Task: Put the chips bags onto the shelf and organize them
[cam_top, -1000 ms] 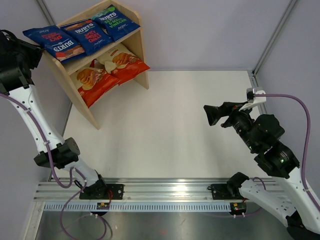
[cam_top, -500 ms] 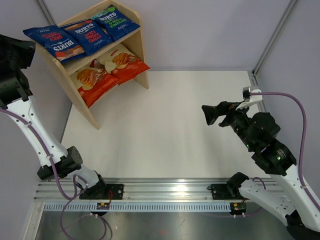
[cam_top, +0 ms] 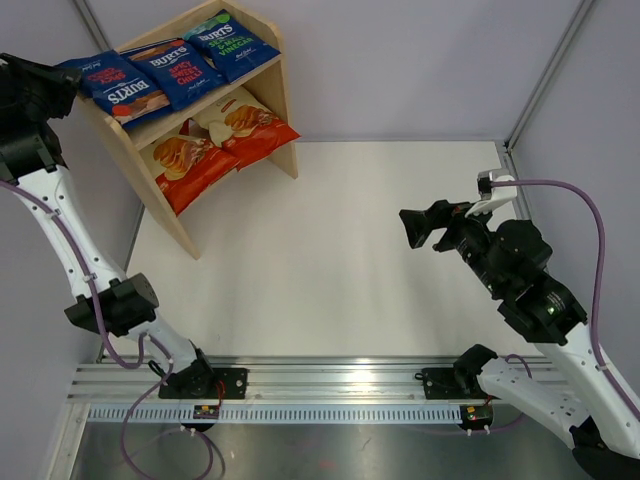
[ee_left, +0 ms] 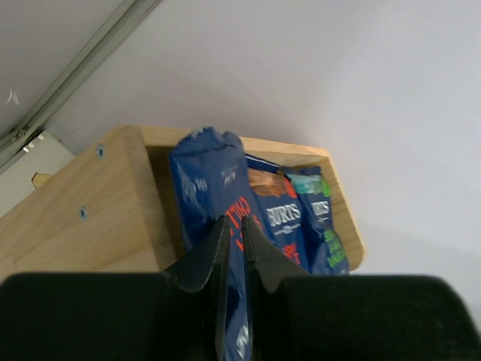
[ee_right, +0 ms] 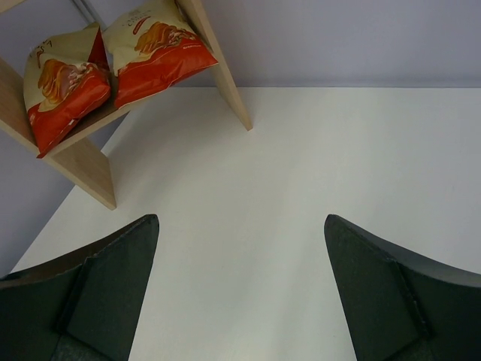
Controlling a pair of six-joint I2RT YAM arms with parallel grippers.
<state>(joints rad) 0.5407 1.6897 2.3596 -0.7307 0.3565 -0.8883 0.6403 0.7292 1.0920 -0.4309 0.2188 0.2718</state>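
Note:
The wooden shelf [cam_top: 283, 100] stands at the back left. Three dark blue Burts chips bags lie side by side on its top board: a red-lettered one [cam_top: 120, 90], a second [cam_top: 172, 68] and a green-accented one [cam_top: 228, 42]. Two cream-and-red Cassava bags [cam_top: 185, 160] [cam_top: 245, 125] rest on the lower board. My left gripper [cam_top: 62, 80] hovers at the left end of the first Burts bag [ee_left: 210, 177], its jaws drawn together to a thin slit [ee_left: 234, 219], gripping nothing that I can see. My right gripper [cam_top: 408, 228] hangs open over the white table, empty [ee_right: 240, 218].
The shelf's side panel [ee_left: 98, 210] is right beside my left fingers. Grey walls close in at the back and left. In the right wrist view the Cassava bags [ee_right: 60, 86] [ee_right: 154, 45] and a shelf leg [ee_right: 90, 162] lie far ahead across the white table [ee_right: 301, 150].
My left jaws have closed further and the gripper has come in over the left end of the first Burts bag. The right arm has crept slightly left.

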